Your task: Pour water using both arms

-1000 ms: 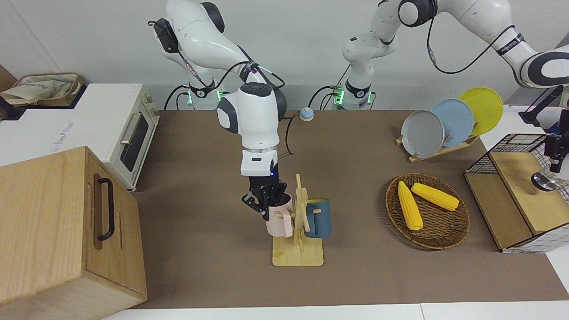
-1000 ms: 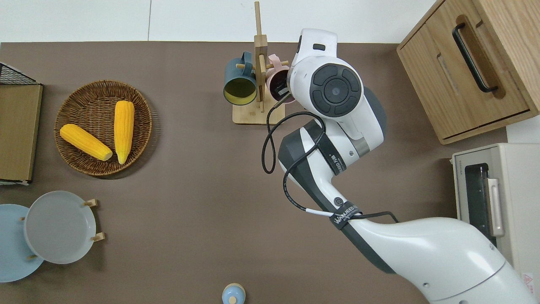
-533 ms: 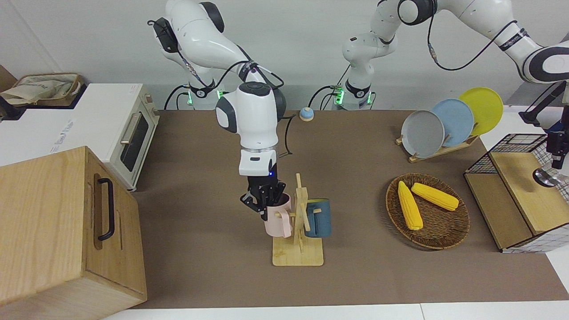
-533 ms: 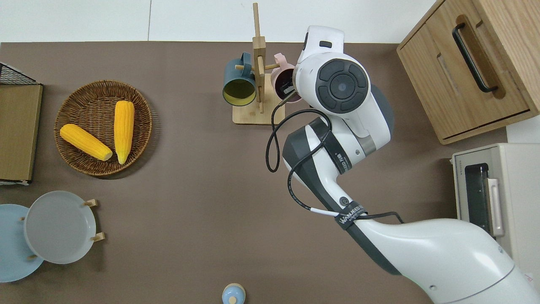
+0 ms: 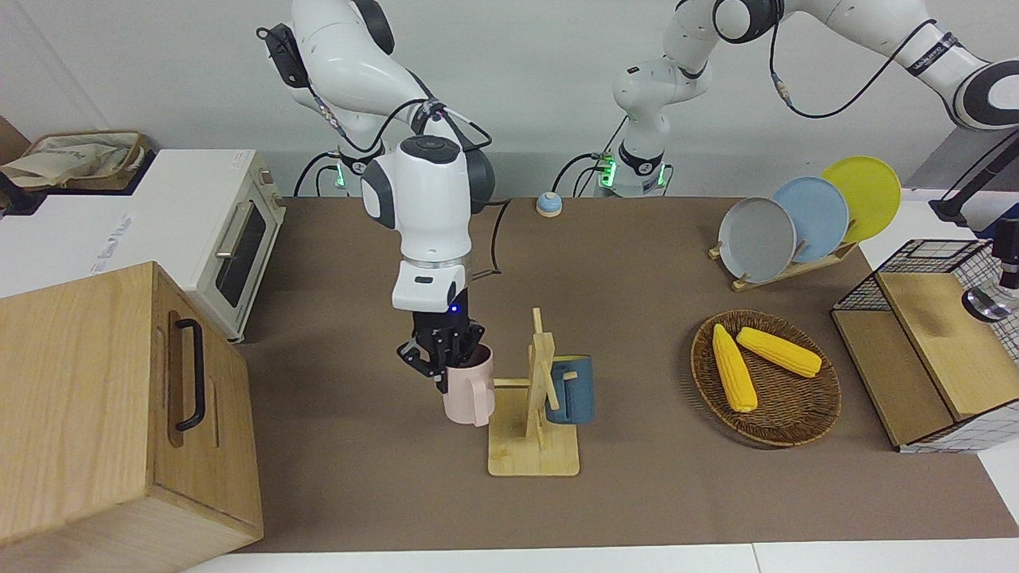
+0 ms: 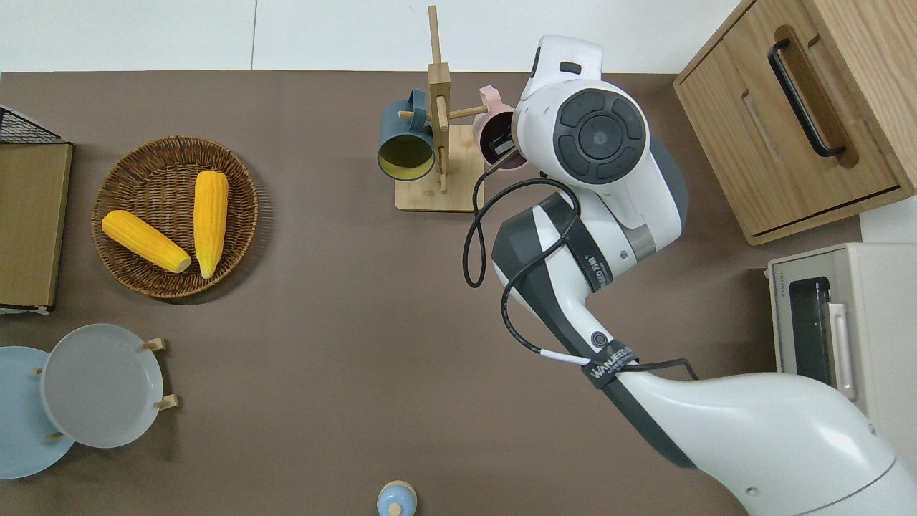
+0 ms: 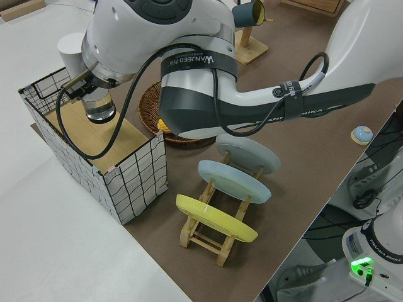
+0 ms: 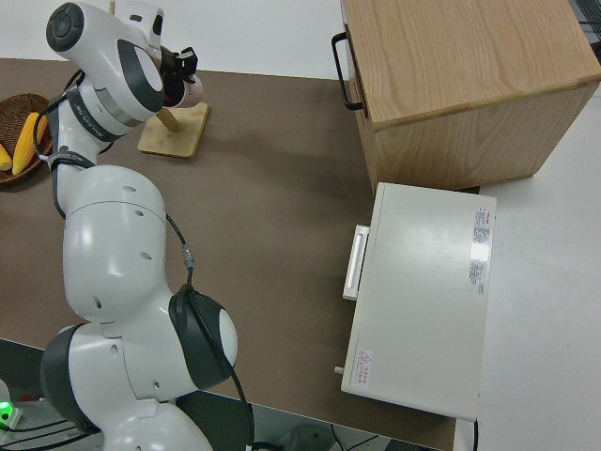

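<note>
Over the brown table [image 5: 637, 493], right claw [image 5: 446, 368] grips pink mug [image 5: 470, 395] rim.

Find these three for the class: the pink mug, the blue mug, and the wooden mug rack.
pink mug [image 5: 466, 395], front view, on its side wall.
blue mug [image 5: 575, 391], front view, on its side wall.
wooden mug rack [image 5: 532, 458], front view, on its flat base.

lab kitchen mock-up | 2 robot arms [image 5: 422, 199] | toaster oven [image 5: 231, 239]
</note>
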{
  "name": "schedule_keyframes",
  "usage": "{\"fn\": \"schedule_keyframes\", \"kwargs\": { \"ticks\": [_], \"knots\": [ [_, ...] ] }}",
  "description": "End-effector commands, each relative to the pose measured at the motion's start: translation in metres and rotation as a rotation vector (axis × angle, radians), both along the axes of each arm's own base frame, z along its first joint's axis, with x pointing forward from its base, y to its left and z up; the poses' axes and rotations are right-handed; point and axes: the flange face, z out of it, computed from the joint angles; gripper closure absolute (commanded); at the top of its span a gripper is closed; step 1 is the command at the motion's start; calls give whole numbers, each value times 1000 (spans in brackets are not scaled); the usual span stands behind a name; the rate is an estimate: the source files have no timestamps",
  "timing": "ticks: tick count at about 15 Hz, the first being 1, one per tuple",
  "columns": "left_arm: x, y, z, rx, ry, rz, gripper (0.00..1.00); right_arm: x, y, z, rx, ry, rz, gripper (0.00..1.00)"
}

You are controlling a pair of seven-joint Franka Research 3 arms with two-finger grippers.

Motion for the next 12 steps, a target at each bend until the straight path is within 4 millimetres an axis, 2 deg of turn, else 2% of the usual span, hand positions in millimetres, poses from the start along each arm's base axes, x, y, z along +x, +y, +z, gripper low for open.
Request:
{"fn": "schedule_keyframes", "kwargs": {
  "ticks": [1,3,6,12],
  "knots": [
    [-4,0,28,-5,0,12,1000,-1,-24,15,-12,11,1,1000],
    [-5,-2,32,-1,21,13,1000,1,-39,21,-28,14,2,1000],
    [-11,-11,51,13,28,22,1000,0,-62,25,-50,22,1,1000],
    [-24,-31,86,14,48,58,1000,-25,-98,28,-35,123,-70,1000]
  ]
}}
